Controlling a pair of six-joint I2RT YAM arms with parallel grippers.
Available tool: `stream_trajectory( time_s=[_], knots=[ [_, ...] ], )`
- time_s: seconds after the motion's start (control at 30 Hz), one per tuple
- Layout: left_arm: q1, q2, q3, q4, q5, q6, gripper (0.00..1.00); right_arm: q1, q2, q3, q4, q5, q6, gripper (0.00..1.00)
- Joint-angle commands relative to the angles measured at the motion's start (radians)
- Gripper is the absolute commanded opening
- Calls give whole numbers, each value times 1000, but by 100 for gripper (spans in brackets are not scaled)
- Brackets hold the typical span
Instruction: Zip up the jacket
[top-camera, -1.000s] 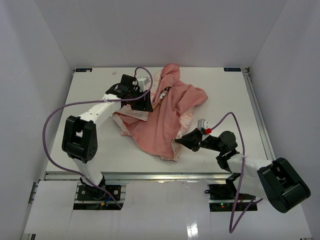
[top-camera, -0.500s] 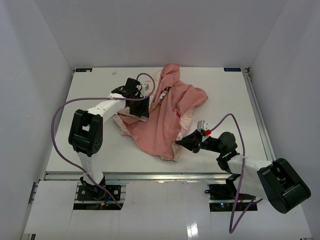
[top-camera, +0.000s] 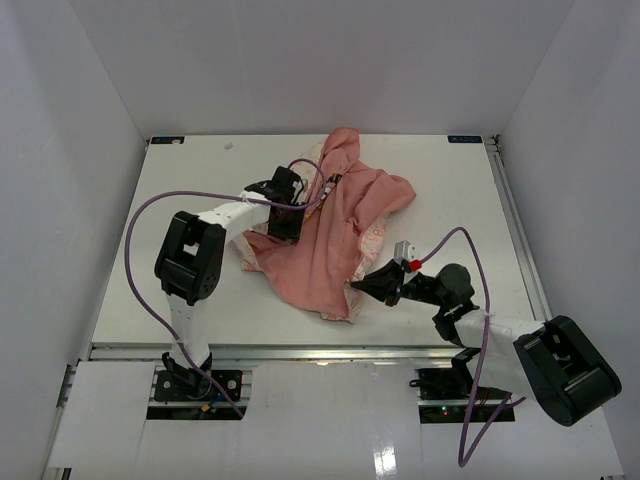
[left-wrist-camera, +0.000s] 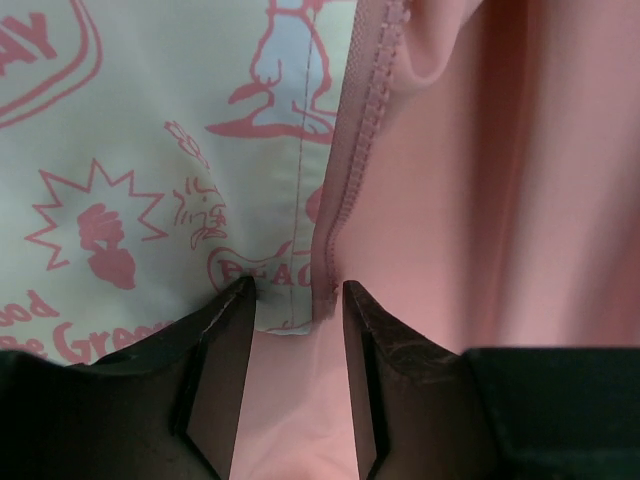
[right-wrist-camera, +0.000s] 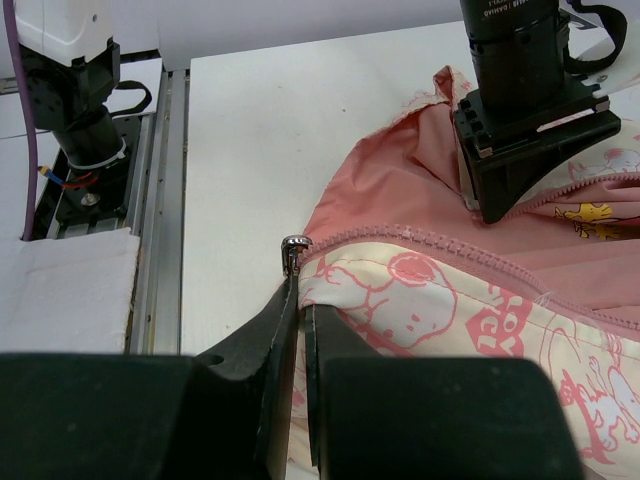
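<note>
On the table (top-camera: 180, 300) the jacket (top-camera: 325, 255) lies rumpled, mostly plain pink side showing, from the middle toward the far edge, with its hem turned to the near edge. The two front edges are well apart, so the step in hand looks like bringing the zipper's two bottom ends together. The right gripper (right-wrist-camera: 298, 290) is clenched on the jacket's hem corner nearest the near right corner, just under the slider (right-wrist-camera: 295, 245), and pins that side taut. It should simply hold there, raised and steady, so the slider stays presented. The left gripper (left-wrist-camera: 295, 300) is over the jacket's left side. Its jaws stand apart astride the bottom corner of the other front edge, where the teeth (left-wrist-camera: 355, 130) end, and nothing is pinched yet. To do this well it should close on the tape right beside the last teeth, not on the cream panel. A grip too far in would leave the end floppy and hard to steer. Then I would carry that end up to the raised slider, keeping the tape flat and untwisted. The lining is loose and could fold under or snag. Whether an insertion pin sits at that end cannot be made out.
</note>
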Motion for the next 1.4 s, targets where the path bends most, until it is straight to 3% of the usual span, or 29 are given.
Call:
stream_trajectory(
  time_s=[0.0,0.13,0.27,0.43,0.53,0.83,1.03,1.37],
  knots=[
    [-22,5,31,15,-113,-23,44,-4,7,-10,57,4,-16,8],
    [-23,-20,9,44,-101,-34,25,-5,13,-8,58,4,-18,8],
    [-23,-48,-8,69,-53,-35,20,-3,22,-5,57,3,-16,8],
    [-23,-60,-18,70,-27,-37,37,-4,23,-1,52,3,-18,8],
    [-22,-61,-20,70,-22,-38,42,-4,24,3,46,3,-19,8],
    [20,-89,-33,67,-22,-64,42,-3,34,12,37,1,-24,8],
    [25,-147,-48,65,-22,-73,53,-3,38,12,37,-1,-24,8],
    [25,-131,-39,61,18,-66,53,-3,35,11,36,-7,-23,8]
  ],
)
